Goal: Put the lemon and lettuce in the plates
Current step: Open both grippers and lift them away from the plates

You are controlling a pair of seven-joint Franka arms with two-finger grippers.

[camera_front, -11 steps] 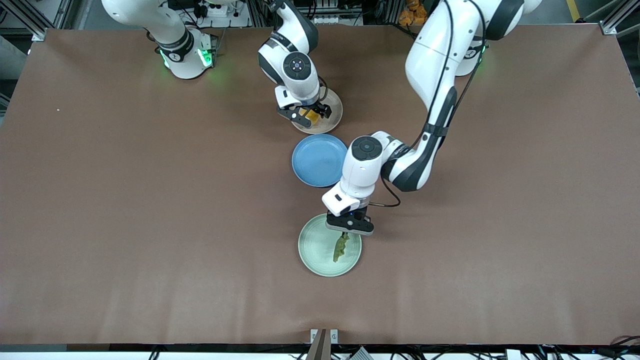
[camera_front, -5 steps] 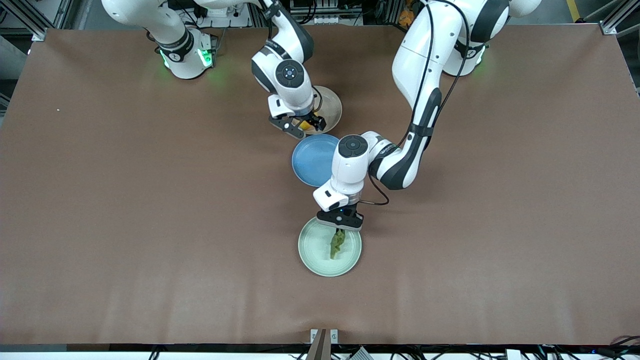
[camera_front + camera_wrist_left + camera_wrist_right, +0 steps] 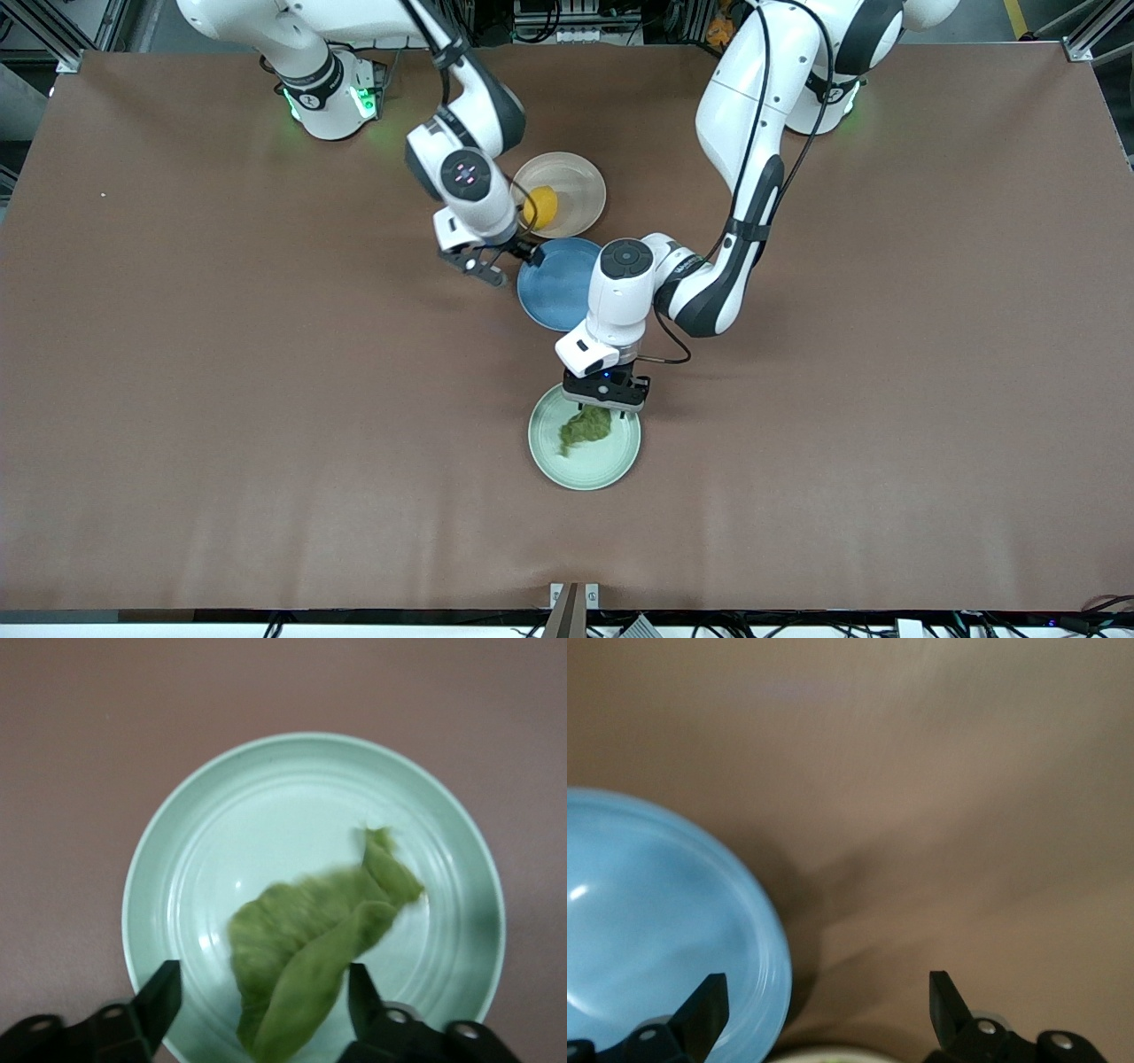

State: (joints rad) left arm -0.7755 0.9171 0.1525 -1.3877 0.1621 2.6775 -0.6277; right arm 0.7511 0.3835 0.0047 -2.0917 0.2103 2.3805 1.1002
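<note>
1. Front view shows my left gripper [image 3: 605,400] over the mint green plate [image 3: 620,461], at the plate's edge that faces the blue plate [image 3: 549,288].
2. My left gripper's fingers [image 3: 159,997] are spread apart and hold nothing; the lettuce [image 3: 314,943] lies between them in the left wrist view, apparently resting on the mint green plate [image 3: 204,842].
3. The lettuce [image 3: 585,426] sits crumpled in the half of that plate nearer the blue plate.
4. My right gripper [image 3: 496,263] hangs over the worktop [image 3: 221,354] at the blue plate's rim, toward the right arm's end; its fingers [image 3: 704,1010] are spread wide and empty.
5. The lemon [image 3: 541,206] lies in the beige-pink plate [image 3: 580,182], just beside the blue plate and farther from the front camera.
6. The mint green plate is nearer the front camera than the blue plate.
</note>
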